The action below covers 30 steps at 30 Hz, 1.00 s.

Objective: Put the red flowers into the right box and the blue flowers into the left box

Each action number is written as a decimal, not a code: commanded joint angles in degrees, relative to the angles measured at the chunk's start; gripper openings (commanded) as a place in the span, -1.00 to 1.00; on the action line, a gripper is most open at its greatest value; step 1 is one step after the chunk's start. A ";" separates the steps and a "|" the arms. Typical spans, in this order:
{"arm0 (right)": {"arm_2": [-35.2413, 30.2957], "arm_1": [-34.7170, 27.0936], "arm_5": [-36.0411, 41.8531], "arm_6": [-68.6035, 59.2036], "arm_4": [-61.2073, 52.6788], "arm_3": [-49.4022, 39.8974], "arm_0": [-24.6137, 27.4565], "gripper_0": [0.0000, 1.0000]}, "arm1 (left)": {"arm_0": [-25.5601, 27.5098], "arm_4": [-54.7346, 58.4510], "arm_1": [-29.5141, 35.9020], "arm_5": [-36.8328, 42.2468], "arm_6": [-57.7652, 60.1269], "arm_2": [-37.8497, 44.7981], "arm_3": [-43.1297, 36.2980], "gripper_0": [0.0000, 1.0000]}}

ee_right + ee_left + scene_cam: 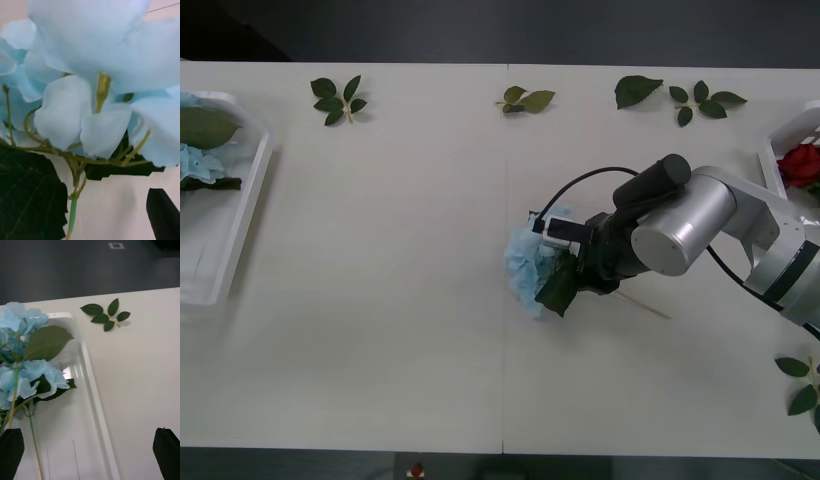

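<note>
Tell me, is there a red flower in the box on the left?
No, the box on the left holds blue flowers with a big green leaf; the red flower sits in the box on the right.

White table [380, 330] bears boxes, leaf sprigs [338, 100], hydrangea [528, 268].

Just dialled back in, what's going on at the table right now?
The right gripper is down at mid-table on a light-blue artificial hydrangea lying on the white tabletop. It hasn't gripped it yet. The white plastic box at the table's left end already holds blue hydrangeas, and the left gripper hovers open over its rim. A red rose sits in the white bin at the right edge.
</note>
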 commanded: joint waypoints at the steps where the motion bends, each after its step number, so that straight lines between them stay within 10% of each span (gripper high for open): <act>1: -0.66 1.55 -0.17 -1.02 0.79 1.21 -0.53 0.69 | -1.39 4.93 1.87 3.55 0.42 -3.17 -2.74 1.00; 6: -1.27 3.04 -0.17 -0.67 0.96 3.23 -0.36 0.67 | -4.03 10.82 1.87 2.93 0.16 -10.03 -2.92 1.00; 14: -1.89 3.92 -0.17 -0.32 2.37 4.11 -0.09 -1.00 | -11.06 14.51 1.87 1.18 -4.15 -22.68 -2.92 1.00; 30: -7.69 2.25 1.41 -0.67 -9.50 3.31 -0.97 -1.00 | -15.81 17.41 -5.34 -0.05 -12.14 -33.14 -2.92 1.00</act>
